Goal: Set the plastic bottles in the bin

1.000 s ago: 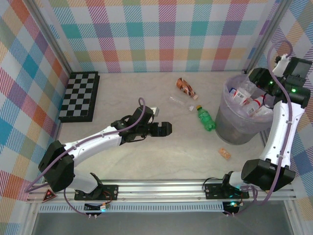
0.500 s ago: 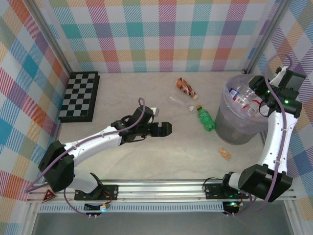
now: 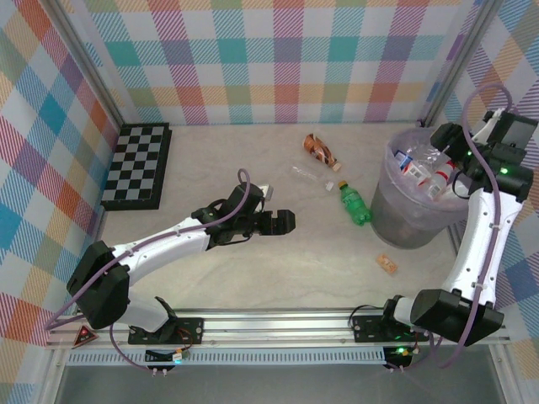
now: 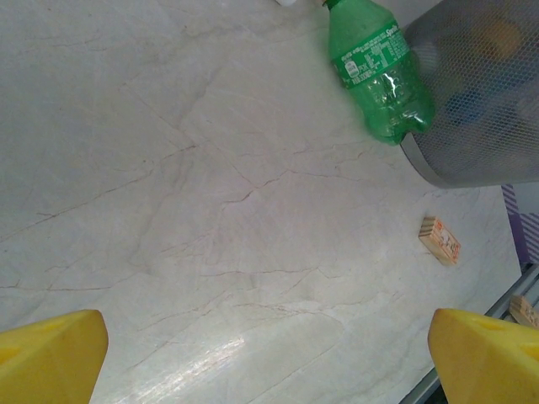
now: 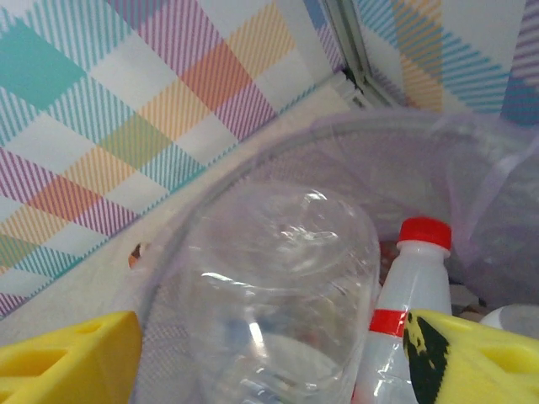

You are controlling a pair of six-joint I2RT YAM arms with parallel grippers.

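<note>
Counter (image 3: 253, 269): pale marbled top, carrying everything here.
Bin (image 3: 402, 220): standing at the 3 o'clock side of the counter, purple liner showing, several bottles already lying inside.
Chessboard (image 3: 137, 165): lying flat at 10 o'clock, well apart from the work.
Right gripper (image 5: 269, 324): hanging over the bin mouth, jaws spread wide. A clear bottle (image 5: 278, 269) is sitting between them with gaps at its sides, so I judge it is not clamped. A red-capped white bottle (image 5: 413, 286) is leaning beside it.
Left gripper (image 3: 289, 221): hovering low over bare counter near the middle, jaws wide apart and holding nothing.
Green bottle (image 3: 354, 204): lying on its side just beside the bin wall, at about 3 o'clock from the left jaws. Its long axis is running cap at 11 o'clock, base at 5 o'clock. The left arm is the nearer one for it.
Brown-red bottle (image 3: 320, 150): lying at 1 o'clock, farther back.
Small clear bottle (image 3: 310, 175): lying between those two.
Tan block (image 3: 386, 263): lying near the bin's foot; not a bottle.
</note>
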